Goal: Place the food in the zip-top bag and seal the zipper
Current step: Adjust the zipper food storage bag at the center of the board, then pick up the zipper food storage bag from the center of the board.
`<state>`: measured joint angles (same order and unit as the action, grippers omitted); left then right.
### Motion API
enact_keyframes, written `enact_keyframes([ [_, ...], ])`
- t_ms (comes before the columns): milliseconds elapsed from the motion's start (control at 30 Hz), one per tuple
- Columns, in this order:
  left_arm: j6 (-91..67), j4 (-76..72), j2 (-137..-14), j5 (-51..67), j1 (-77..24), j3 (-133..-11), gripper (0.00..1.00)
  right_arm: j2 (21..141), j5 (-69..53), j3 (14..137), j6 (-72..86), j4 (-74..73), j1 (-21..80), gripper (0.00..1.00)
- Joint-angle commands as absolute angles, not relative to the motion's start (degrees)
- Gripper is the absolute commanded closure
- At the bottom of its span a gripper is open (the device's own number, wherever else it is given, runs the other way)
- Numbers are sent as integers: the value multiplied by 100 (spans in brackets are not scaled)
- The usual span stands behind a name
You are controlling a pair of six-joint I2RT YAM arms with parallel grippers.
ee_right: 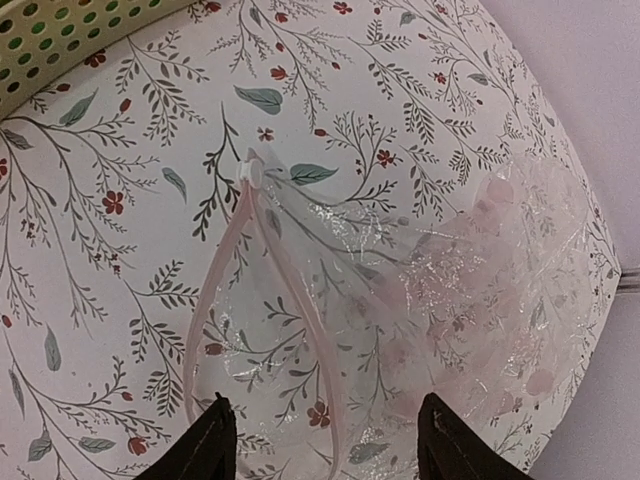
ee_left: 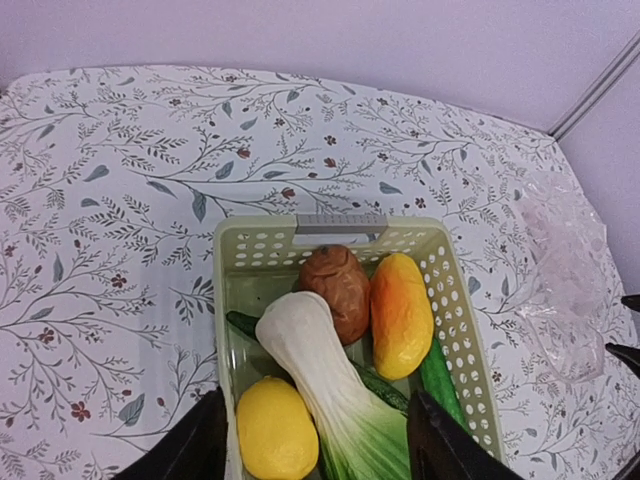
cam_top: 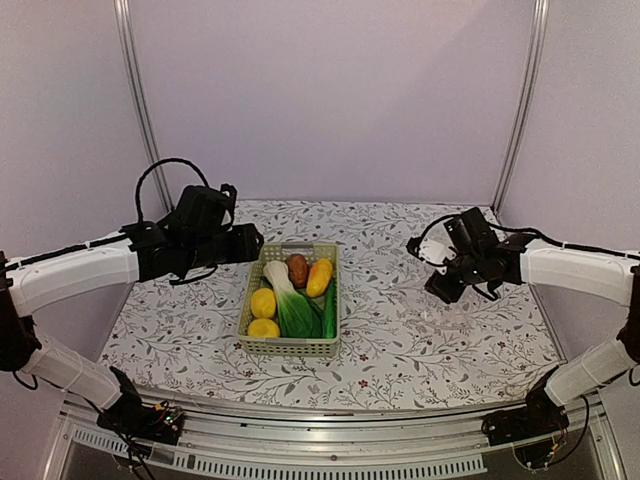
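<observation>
Floral surface point(cam_top: 400, 340) carries the food point(cam_top: 290, 295) in a basket point(cam_top: 290, 347) mid-surface, the zip-top bag point(ee_right: 470, 300) near its right edge. Our left pincer point(ee_left: 317, 405) and right pincer point(ee_right: 325, 405) hover spread, empty. We judge the bag limp, slippery; pinch its zipper point(ee_right: 305, 320).

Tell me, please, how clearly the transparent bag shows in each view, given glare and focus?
Right wrist: the zip-top bag is sharp, its crinkles catching glints, the zipper a faint pink line. Left wrist: only a hazy patch at the right edge, the basket crisp. Top external: soft even light, the bag almost invisible.
</observation>
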<state>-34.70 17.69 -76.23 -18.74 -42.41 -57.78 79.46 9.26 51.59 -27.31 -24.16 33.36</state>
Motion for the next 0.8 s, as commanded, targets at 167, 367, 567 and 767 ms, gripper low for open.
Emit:
enact_keyframes([
  [167,-3455,1277,-7708,-1879,-4659,-5755,41,8665,1418,5056,-2398,-2272,3327,46],
  [367,-3414,1013,-7834,-1733,-4932,-5849,41,8912,1733,5011,-2307,-2232,3063,49],
  [567,-3462,665,-8261,-1687,-5367,-6172,38,9134,1571,5033,-2304,-2174,2711,80],
  [767,-4124,-469,-8987,-1592,-5671,-6386,35,8839,1273,5529,-2310,-2300,2657,100],
])
